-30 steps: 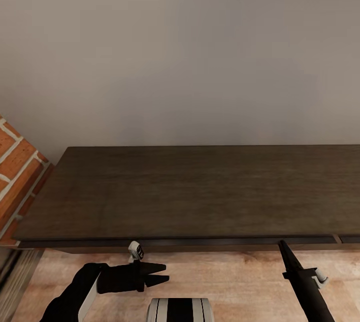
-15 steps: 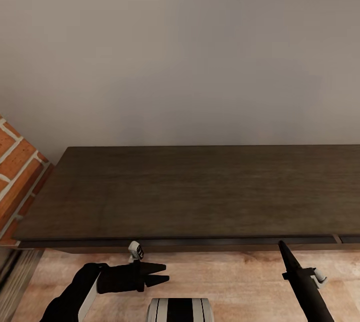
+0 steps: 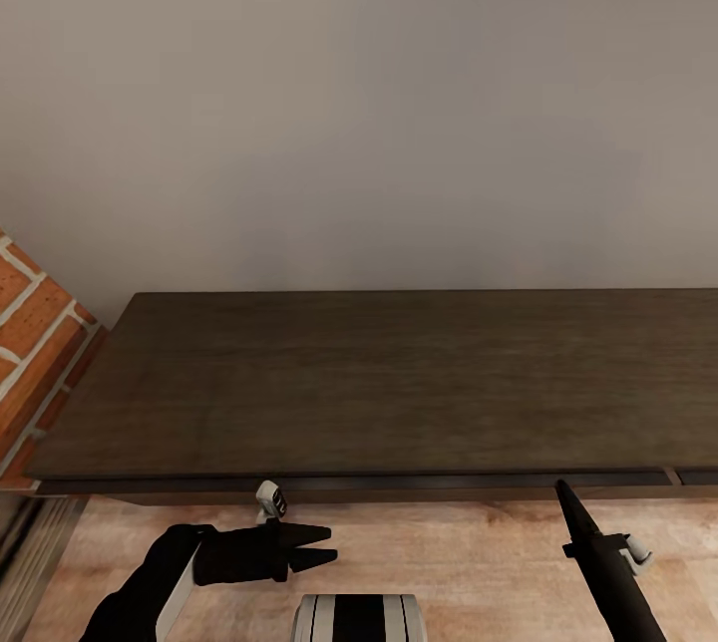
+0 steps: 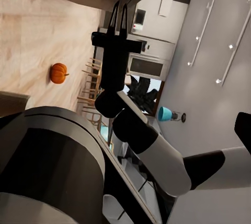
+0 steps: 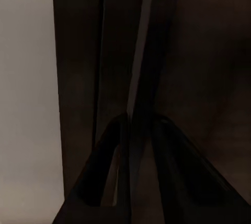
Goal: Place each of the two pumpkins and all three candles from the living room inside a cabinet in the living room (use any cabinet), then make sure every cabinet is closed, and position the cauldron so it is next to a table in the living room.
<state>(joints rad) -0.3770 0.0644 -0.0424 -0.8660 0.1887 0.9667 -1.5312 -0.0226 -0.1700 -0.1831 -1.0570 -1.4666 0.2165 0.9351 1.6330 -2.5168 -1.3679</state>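
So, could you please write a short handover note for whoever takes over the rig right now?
Left tool: open, empty, held low in front of the cabinet.
Right tool: tips at the cabinet's upper front edge; fingers narrowly apart, and I cannot tell if they grip anything.
Things: one pumpkin lies on the wooden floor, seen from the left wrist. Nothing stands on the cabinet top.
Done: nothing I can confirm.
Left: stow both pumpkins and three candles, close every cabinet, set the cauldron beside the coffee table.
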